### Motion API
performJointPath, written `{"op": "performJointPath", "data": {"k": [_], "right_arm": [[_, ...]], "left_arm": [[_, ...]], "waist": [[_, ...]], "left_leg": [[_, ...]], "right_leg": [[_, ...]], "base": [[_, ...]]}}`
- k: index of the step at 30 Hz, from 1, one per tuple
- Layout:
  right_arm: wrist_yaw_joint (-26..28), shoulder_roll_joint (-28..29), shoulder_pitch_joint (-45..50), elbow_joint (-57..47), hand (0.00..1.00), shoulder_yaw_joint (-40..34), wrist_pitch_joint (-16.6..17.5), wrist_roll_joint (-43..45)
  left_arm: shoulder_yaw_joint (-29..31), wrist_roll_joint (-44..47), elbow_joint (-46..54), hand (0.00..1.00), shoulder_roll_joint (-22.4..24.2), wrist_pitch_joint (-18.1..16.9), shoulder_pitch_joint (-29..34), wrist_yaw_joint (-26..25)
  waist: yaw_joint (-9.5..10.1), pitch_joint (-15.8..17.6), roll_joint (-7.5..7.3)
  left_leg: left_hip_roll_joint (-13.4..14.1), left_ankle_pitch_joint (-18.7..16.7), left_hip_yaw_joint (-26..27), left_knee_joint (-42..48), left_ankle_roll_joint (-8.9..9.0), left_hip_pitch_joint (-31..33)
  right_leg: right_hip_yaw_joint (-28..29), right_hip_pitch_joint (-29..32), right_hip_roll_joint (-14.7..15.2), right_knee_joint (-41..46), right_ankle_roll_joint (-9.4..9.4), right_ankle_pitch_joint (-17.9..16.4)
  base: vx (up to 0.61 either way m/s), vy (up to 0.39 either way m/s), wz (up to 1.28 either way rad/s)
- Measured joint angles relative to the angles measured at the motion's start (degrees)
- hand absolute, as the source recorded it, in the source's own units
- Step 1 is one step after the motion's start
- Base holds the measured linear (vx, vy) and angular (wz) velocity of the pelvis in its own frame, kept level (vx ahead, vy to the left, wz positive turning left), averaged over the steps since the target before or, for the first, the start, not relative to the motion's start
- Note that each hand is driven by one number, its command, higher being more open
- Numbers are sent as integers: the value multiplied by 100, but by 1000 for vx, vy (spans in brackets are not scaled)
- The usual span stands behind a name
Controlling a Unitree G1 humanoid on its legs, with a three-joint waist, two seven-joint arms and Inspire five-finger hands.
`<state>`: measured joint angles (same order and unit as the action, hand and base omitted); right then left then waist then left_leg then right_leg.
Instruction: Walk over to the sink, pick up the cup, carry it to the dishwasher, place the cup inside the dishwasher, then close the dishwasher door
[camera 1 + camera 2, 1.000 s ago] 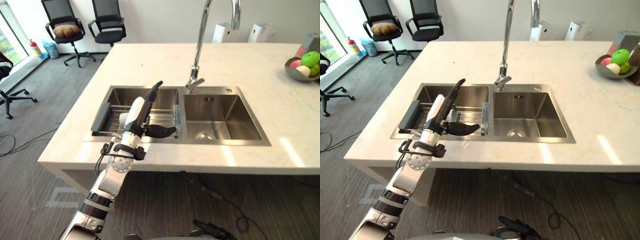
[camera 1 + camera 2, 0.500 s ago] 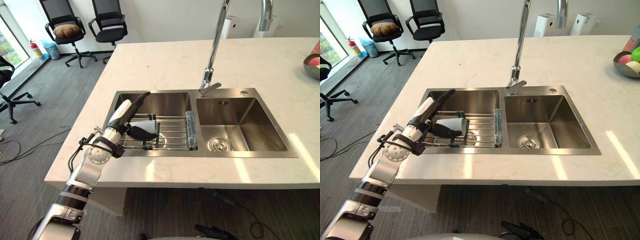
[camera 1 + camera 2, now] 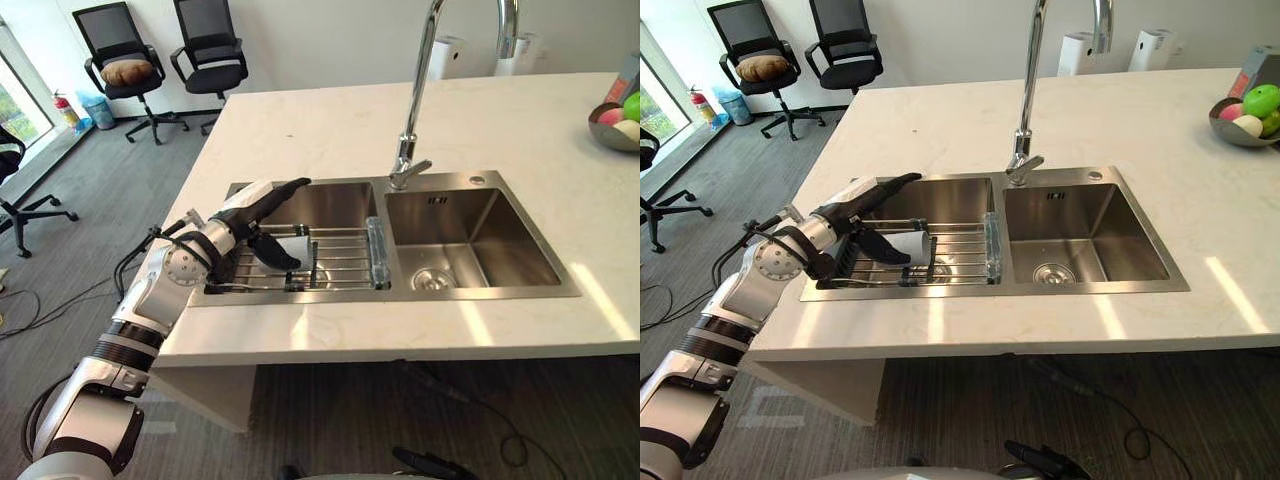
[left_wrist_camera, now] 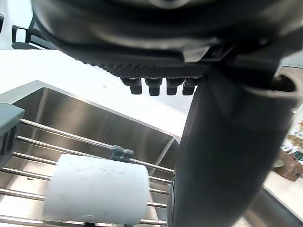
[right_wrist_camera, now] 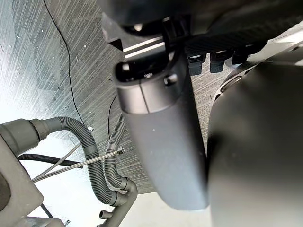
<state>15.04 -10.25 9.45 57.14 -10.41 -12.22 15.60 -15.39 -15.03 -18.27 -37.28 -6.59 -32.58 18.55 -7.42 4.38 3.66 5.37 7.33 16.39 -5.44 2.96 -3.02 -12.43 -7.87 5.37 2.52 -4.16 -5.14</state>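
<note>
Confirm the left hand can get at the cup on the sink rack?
Probably yes: the left hand hovers open just over the cup, which lies on its side on the rack, nothing between them.

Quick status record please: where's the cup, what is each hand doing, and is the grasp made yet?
cup: lying on its side on the wire rack, left basin of the sink
left hand: open, fingers straight, hovering over the cup
right hand: open, hanging low above the floor, holding nothing
grasp: not yet made
</note>
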Motion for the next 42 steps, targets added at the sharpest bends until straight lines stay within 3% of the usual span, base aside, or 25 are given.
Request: {"op": "performJointPath", "data": {"k": [9,26,42], "right_arm": [[0,-8,-46,17,100,78,-35,-1],[22,62,-21,-158,100,62,-50,16],[132,119,22,-174,100,-65,125,-1]], "left_arm": [[-400,-430,-707,100,48,155,-74,-71],[-662,-644,-2446,100,117,306,-930,82],[-662,-585,-2690,100,94,326,-1127,458]], "waist": [[-57,-4,-24],[-248,48,-101],[-384,68,-66]], "left_leg": [[26,-12,160,-4,12,-74],[-9,-125,477,-3,-22,-130],[33,-154,675,-4,20,-169]], "right_leg": [[138,1,-15,-18,11,18],[489,93,11,-53,-27,78],[708,211,-33,41,2,61]], "base": [[6,4,-8],[11,16,-10],[-1,1,-6]]}}
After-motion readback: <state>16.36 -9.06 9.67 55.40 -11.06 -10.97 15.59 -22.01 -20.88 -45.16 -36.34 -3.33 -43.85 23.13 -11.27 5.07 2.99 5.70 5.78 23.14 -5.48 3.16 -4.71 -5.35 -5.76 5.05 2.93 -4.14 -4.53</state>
